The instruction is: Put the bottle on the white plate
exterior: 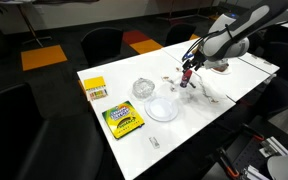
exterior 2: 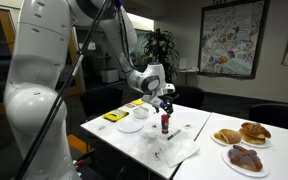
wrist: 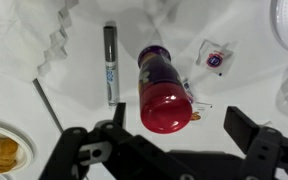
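Note:
The bottle [wrist: 160, 85] is small, with a red cap and a dark bluish body. It stands upright on the white table in both exterior views [exterior: 184, 82] [exterior 2: 165, 124]. My gripper [wrist: 181, 120] is open and hovers right above it, with a finger on each side of the cap and a gap at the right finger. The gripper also shows in both exterior views [exterior: 187, 68] [exterior 2: 164, 104]. The white plate [exterior: 162, 109] lies bare a short way from the bottle, next to a clear glass bowl [exterior: 144, 88]. The plate also shows in an exterior view [exterior 2: 131, 126].
A crayon box [exterior: 122, 121] and a yellow box [exterior: 94, 88] lie beyond the plate. A pen [wrist: 110, 65], a small packet [wrist: 214, 58] and crumpled white paper [wrist: 29, 40] lie near the bottle. Three plates with pastries [exterior 2: 244, 133] [exterior 2: 246, 158] stand at the table's other end.

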Available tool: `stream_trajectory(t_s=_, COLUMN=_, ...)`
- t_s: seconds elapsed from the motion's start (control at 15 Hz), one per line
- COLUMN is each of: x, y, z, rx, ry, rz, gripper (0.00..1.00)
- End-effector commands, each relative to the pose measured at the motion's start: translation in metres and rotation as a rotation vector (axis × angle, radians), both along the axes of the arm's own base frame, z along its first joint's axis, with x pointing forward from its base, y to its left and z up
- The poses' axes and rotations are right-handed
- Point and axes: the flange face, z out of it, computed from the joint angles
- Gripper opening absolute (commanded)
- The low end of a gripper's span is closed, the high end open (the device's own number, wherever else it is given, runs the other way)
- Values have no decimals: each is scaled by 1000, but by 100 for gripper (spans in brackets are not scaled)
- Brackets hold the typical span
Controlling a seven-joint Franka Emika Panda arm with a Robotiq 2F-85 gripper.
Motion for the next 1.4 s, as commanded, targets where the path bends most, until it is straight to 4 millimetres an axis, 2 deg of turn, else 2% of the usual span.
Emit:
stream_trajectory(t_s=0.0, x=15, y=-10, z=-16, rx=7, ry=-5, rz=11, gripper=100)
stream_trajectory(t_s=0.2, x=21, y=-14, z=-22, rx=10, ry=0, rz=6, gripper=100)
stream_trajectory(t_s=0.27, x=23, y=-14, z=-23, rx=14, ry=2, rz=6, gripper=75)
stream_trajectory(t_s=0.33, x=24, y=-14, z=-25, rx=20, ry=9, rz=4, gripper=74)
stream_trajectory(t_s=0.73, x=28, y=-12, z=-32, rx=32, ry=25, rz=3, gripper=31)
stream_trajectory(t_s=1.07, x=28, y=-16, z=-18, rx=16, ry=19, rz=-19, gripper=30)
stream_trajectory(t_s=1.2, x=29, y=-10, z=-11, rx=18, ry=20, rz=-17, gripper=30)
stream_trajectory(t_s=1.33, x=28, y=12, z=-3, rx=33, ry=23, rz=23, gripper=30)
